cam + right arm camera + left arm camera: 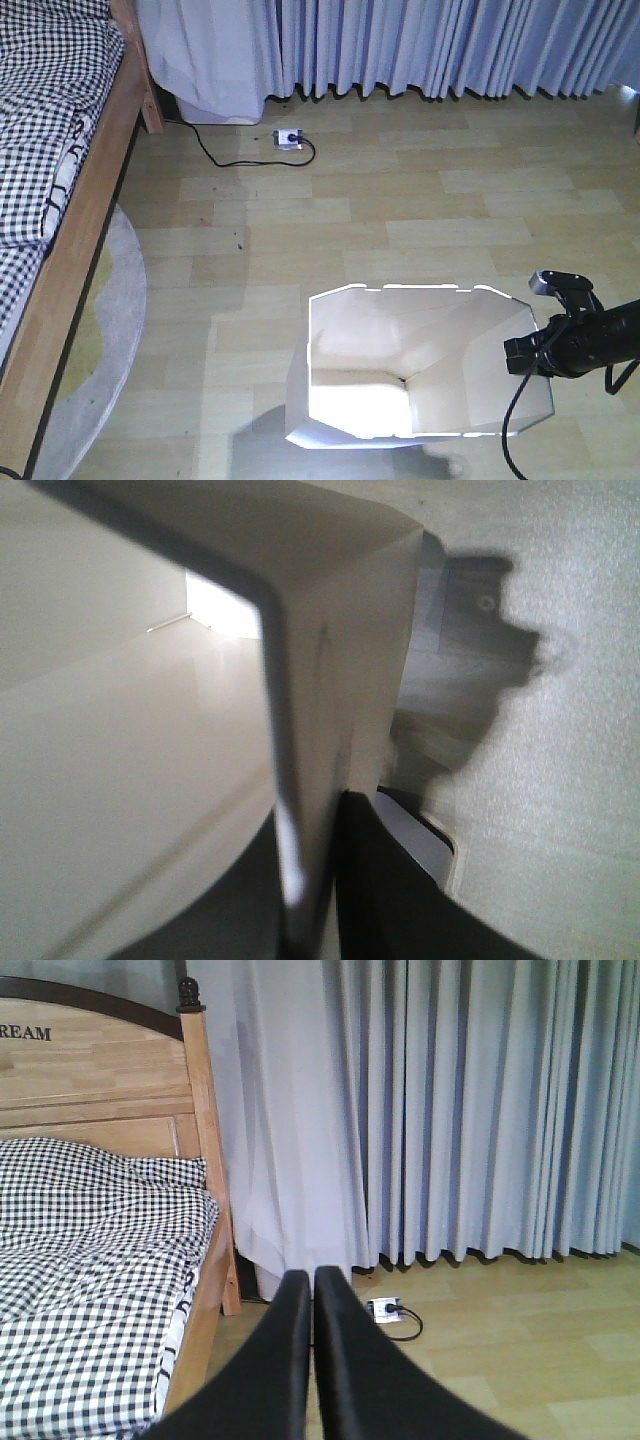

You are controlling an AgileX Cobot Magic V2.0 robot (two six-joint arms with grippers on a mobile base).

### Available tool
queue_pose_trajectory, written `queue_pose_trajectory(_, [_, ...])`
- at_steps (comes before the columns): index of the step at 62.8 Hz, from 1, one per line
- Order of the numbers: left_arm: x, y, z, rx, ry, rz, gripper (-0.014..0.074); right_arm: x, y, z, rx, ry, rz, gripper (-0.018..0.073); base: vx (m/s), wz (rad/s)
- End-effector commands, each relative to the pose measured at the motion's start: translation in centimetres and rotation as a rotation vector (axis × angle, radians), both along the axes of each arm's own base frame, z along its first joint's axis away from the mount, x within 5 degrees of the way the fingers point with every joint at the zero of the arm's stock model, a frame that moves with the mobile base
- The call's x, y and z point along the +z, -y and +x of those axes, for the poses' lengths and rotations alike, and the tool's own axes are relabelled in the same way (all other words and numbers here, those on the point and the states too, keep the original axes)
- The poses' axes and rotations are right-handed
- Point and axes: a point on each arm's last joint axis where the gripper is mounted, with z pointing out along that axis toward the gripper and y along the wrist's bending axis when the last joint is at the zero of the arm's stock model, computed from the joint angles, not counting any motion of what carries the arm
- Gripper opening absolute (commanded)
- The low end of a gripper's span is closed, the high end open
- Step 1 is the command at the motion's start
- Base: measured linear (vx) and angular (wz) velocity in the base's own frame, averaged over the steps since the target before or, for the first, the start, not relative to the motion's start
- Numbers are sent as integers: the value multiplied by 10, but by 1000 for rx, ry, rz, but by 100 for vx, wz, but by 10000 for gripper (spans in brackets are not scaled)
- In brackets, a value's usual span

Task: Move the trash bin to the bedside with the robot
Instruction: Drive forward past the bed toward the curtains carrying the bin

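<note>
**Front view, left to right.** The bed (50, 150), with a light wooden frame and black-and-white checked bedding, is running down the left edge. A pale round rug (120, 330) is lying against its frame. At the upper centre, a white power strip (289, 138) with a black cable (213, 158) is lying on the plank floor (420, 200) below the grey curtains (450, 45). The white trash bin (400, 330) is showing its open top at the lower centre-right, well apart from the bed. The black right arm (580, 340) is reaching in from the right edge to the bin's right rim.

**Left wrist view.** The left claw (312, 1290) is holding its 2 fingers pressed together, gripping nothing.

**Right wrist view.** The right claw (315, 880) is clamping the bin's wall, with 1 finger inside and 1 outside.
</note>
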Motion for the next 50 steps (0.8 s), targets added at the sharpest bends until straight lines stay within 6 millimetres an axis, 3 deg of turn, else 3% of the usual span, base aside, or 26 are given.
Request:
queue_pose_trajectory(1, [4, 1, -1, -9, 77, -22, -6, 28, -13, 10, -1, 82, 186, -2, 24, 6])
queue_pose_trajectory(50, [4, 1, -1, -9, 77, -22, -6, 28, -13, 10, -1, 82, 186, -2, 23, 1])
